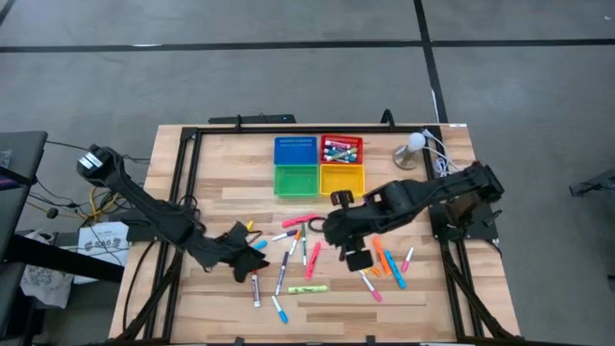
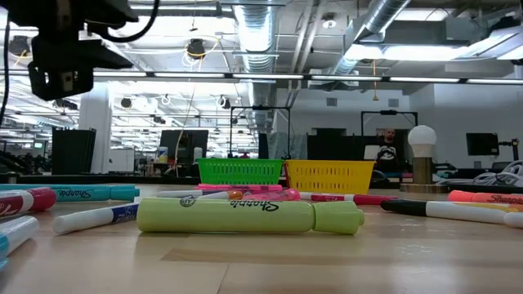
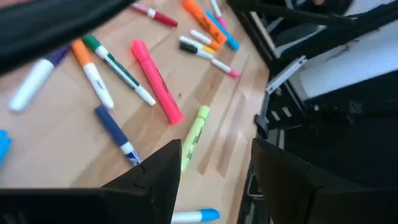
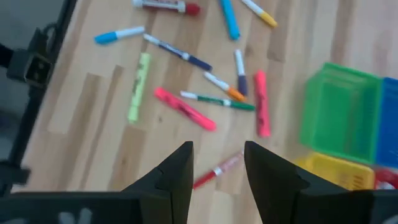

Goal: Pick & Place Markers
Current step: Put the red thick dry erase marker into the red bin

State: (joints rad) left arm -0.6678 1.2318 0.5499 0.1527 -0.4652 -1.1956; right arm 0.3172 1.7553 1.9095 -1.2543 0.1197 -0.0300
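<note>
Several markers lie flat and scattered on the wooden table (image 1: 202,317), among them a yellow-green highlighter (image 1: 307,287) (image 2: 249,216) and a pink one (image 1: 312,259) (image 3: 155,81). My left gripper (image 1: 256,255) (image 3: 214,180) hovers over the left part of the scatter, open, with nothing between its fingers. My right gripper (image 1: 332,231) (image 4: 217,171) hangs high over the middle of the scatter, pointing steeply down and open. Through its gap I see a red marker (image 4: 217,169) lying on the table far below. More markers fill the red tray (image 1: 341,151).
Blue (image 1: 295,151), red, green (image 1: 295,179) and yellow (image 1: 341,179) trays stand in a square block at the far middle. A white bulb-shaped lamp (image 1: 413,146) stands at the far right. Black frame rails (image 1: 187,192) run along the table's sides.
</note>
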